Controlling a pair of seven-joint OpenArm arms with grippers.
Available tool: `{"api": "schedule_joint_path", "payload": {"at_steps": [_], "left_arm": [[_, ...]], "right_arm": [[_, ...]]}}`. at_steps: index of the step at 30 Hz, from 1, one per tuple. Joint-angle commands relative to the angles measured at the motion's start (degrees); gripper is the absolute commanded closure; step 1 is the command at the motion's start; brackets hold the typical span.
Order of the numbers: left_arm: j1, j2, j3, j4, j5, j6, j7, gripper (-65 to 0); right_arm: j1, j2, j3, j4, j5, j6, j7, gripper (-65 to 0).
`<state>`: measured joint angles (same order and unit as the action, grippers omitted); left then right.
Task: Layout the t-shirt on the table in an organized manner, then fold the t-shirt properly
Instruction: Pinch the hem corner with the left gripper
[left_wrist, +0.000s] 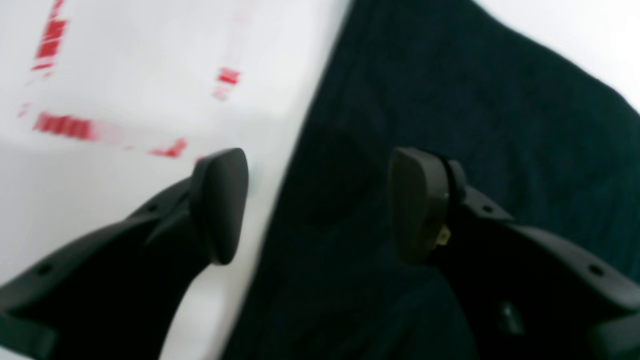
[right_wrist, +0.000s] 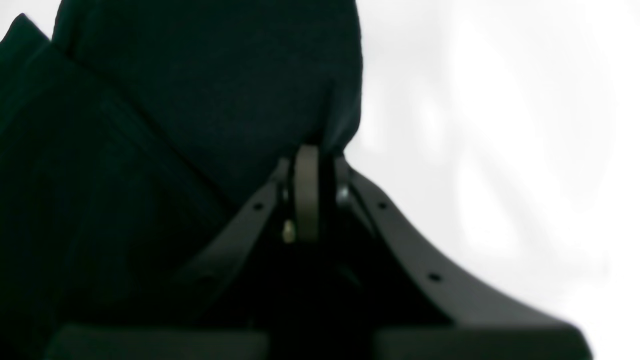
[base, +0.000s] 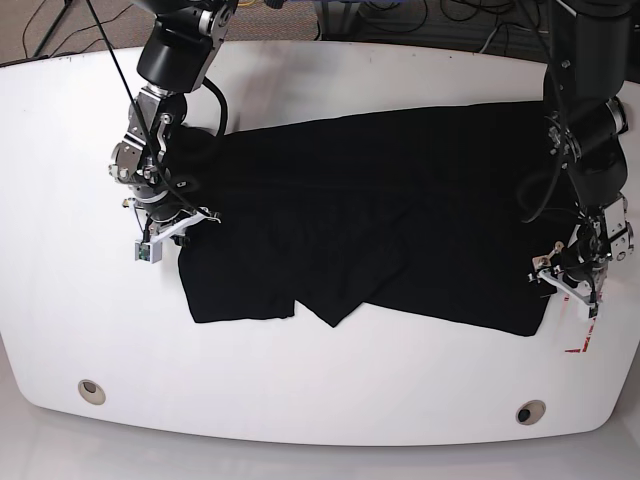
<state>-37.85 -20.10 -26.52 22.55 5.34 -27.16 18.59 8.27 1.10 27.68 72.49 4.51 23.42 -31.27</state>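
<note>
While the t-shirt is spread across the middle of the table, we judge the layout only partly done: its body lies broad and mostly flat, yet the near hem is uneven, with a flap hanging toward the table's near edge, and no proper fold shows yet. Our right hand is pinched tight on a bunch of cloth at the shirt's end by the table's left edge. Our left hand stands wide and holds nothing, straddling the shirt's border by the right edge, beside the red mark. We see no containers here.
</note>
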Motion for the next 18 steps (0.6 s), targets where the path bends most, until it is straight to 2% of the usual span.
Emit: {"api": "schedule_joint_path", "payload": {"at_steps": [1, 8, 11, 14, 15, 18], "left_arm": [[-1.6, 0.7, 0.0, 0.7, -0.6, -0.6, 1.2, -41.0], [-1.6, 2.3, 0.0, 1.1, -0.6, -0.6, 2.6, -39.9], [-1.6, 2.3, 0.0, 1.1, -0.6, -0.6, 2.6, -35.3], [-1.6, 2.3, 0.0, 1.1, -0.6, -0.6, 2.5, -23.7], [-1.6, 2.3, 0.0, 1.1, -0.6, -0.5, 2.5, -17.8], [-1.6, 2.3, 0.0, 1.1, -0.6, -0.2, 2.5, -5.3]], "right_arm": [[0.4, 0.2, -0.1, 0.4, -0.8, 0.0, -1.8, 0.0], [0.4, 0.2, -0.1, 0.4, -0.8, 0.0, -1.8, 0.0], [0.4, 0.2, -0.1, 0.4, -0.8, 0.0, -1.8, 0.0], [0.4, 0.2, -0.1, 0.4, -0.8, 0.0, -1.8, 0.0], [0.4, 0.2, -0.1, 0.4, -0.8, 0.0, -1.8, 0.0], [0.4, 0.2, -0.1, 0.4, -0.8, 0.0, -1.8, 0.0]]}}
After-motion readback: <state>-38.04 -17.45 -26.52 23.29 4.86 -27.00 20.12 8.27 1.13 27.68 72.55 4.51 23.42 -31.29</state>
